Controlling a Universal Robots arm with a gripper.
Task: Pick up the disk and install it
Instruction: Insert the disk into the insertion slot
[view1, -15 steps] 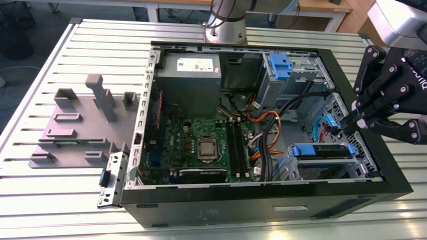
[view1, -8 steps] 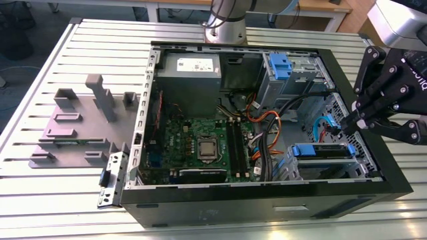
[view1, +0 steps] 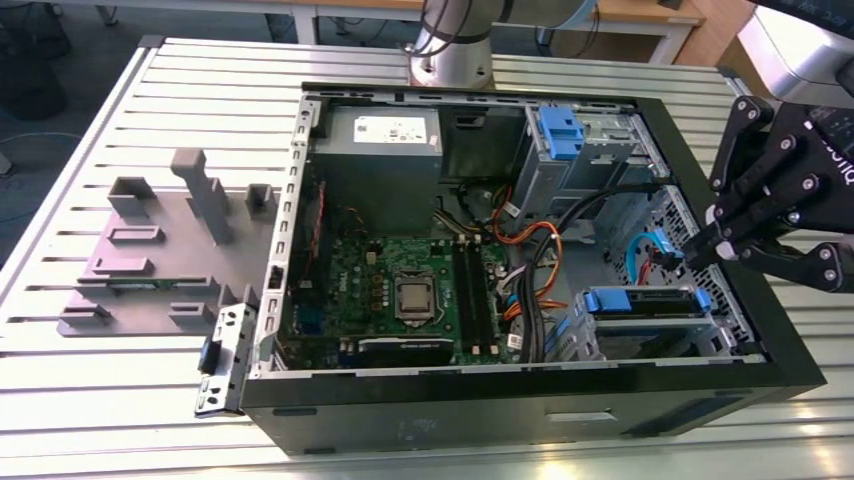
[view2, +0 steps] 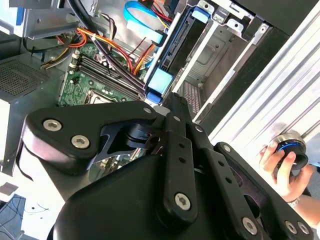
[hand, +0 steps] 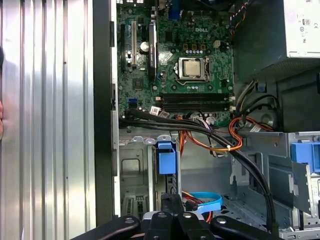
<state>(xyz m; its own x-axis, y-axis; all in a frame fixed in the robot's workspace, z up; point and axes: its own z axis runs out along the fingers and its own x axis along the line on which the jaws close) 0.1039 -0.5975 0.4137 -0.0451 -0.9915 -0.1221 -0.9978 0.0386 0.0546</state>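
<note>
The disk (view1: 650, 304) lies in a drive bay near the exterior view's right corner of the open computer case (view1: 534, 405), blue carrier rails at both ends. In the second wrist view the disk (view2: 181, 42) is seen edge-on with a blue tab below it. In the first wrist view that blue tab (hand: 166, 159) stands just beyond the fingers. My black gripper (view1: 697, 252) hovers above the case's wall on the exterior view's right, over the bay. Its fingers meet with nothing between them in both wrist views (view2: 169, 102) (hand: 172, 200).
Inside the case are a green motherboard (view1: 400, 290), a grey power-supply box (view1: 380, 135), orange and black cables (view1: 534, 250) and a second blue carrier (view1: 561, 132). A grey plastic stand (view1: 160, 240) sits on the slatted table. A person's hand (view2: 280, 165) holds a round device beside the case.
</note>
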